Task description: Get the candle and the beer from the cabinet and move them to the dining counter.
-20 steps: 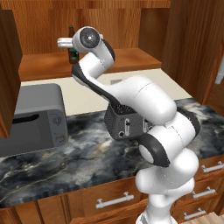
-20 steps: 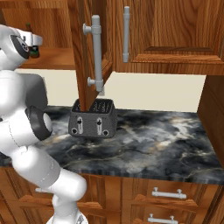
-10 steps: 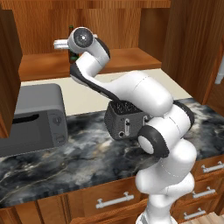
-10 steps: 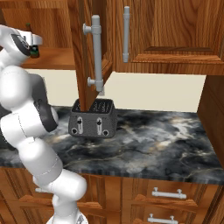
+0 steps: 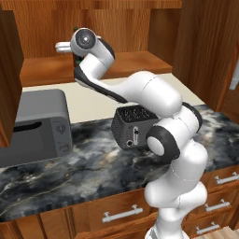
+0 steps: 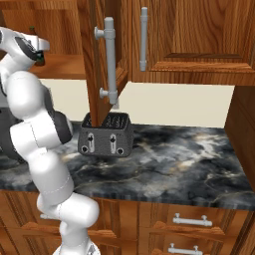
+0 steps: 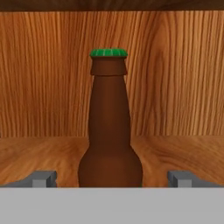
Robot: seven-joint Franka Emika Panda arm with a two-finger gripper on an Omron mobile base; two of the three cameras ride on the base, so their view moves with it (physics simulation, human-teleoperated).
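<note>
Gripper [image 7: 111, 179] fingers spread wide, released, straddling the upright beer [image 7: 110, 131] on the cabinet [image 5: 140, 60] shelf: advance squarely, clench low on body.

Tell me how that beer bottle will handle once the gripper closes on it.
The beer looks like smooth glass, so probably stiff but slippery and breakable. It stands upright on the cabinet shelf, tall and narrow-necked, so a nudge up high would likely tip it. The gripper is open with its fingers either side of the wide lower body, probably the steadier place to grip.
</note>
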